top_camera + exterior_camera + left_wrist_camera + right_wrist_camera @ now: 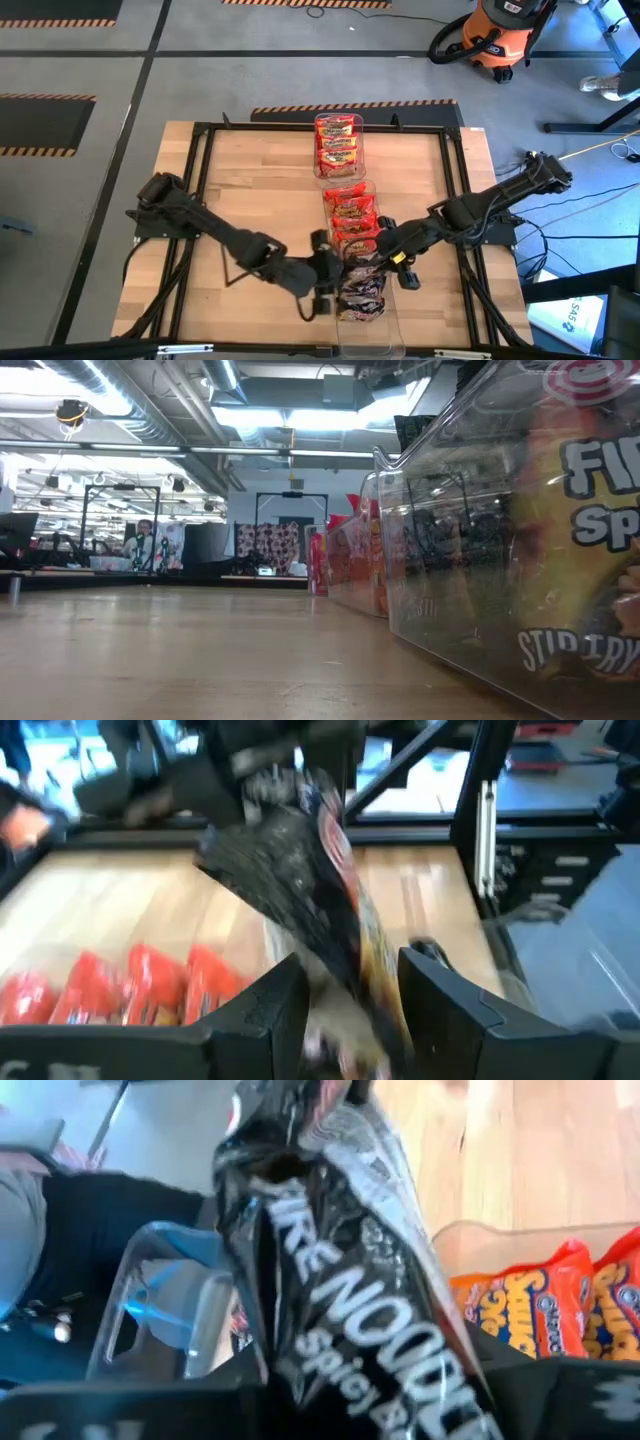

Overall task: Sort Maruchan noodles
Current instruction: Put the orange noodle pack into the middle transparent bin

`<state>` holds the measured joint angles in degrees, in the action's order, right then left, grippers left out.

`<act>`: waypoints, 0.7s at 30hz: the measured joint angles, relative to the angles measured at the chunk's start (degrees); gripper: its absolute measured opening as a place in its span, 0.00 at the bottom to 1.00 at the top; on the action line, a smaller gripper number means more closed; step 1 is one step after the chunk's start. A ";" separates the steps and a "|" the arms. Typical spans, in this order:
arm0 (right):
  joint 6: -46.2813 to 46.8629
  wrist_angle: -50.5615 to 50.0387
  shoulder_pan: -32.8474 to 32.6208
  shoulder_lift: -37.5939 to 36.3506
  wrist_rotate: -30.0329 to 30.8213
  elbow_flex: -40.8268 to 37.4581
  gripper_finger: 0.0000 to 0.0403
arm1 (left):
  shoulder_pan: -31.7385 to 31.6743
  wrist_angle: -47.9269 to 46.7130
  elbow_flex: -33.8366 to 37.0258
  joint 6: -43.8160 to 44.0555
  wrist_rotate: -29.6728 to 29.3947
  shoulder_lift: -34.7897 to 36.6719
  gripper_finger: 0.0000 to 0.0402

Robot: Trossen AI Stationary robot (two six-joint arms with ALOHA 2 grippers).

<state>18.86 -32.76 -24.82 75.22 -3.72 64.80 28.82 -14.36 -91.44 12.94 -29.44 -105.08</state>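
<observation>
Three clear bins stand in a row down the table's middle. The far bin (338,145) holds red packets, the middle bin (350,212) orange-red ones, and the near bin (362,300) dark ones. A dark noodle packet (320,890) with white lettering (340,1280) is held over the near bin. My right gripper (370,1405) is shut on it, reaching in from the table's right (380,252). My left gripper (350,1010) comes from the table's left (322,280). It is open, with one finger on each side of the packet's lower end. My right gripper pinches the dark packet by its lower part between its two fingers, slanting down from the table's right. The packet sticks up tilted from it, clear of the table. Whether my left gripper's fingers (435,995) touch the packet's lower end (375,1000) cannot be told.
A black frame (200,150) runs around the wooden tabletop. Bare wood (250,190) lies on both sides of the bin row. In the low view the near bin's wall (470,570) fills the right side, close to the camera.
</observation>
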 joint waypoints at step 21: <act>26.08 5.41 -23.22 10.84 14.39 9.84 0.27 | 16.50 -7.51 7.71 28.92 -6.76 -0.32 0.36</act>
<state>44.94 -27.35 -48.04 86.06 10.67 74.63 45.31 -21.86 -83.72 41.86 -36.20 -105.40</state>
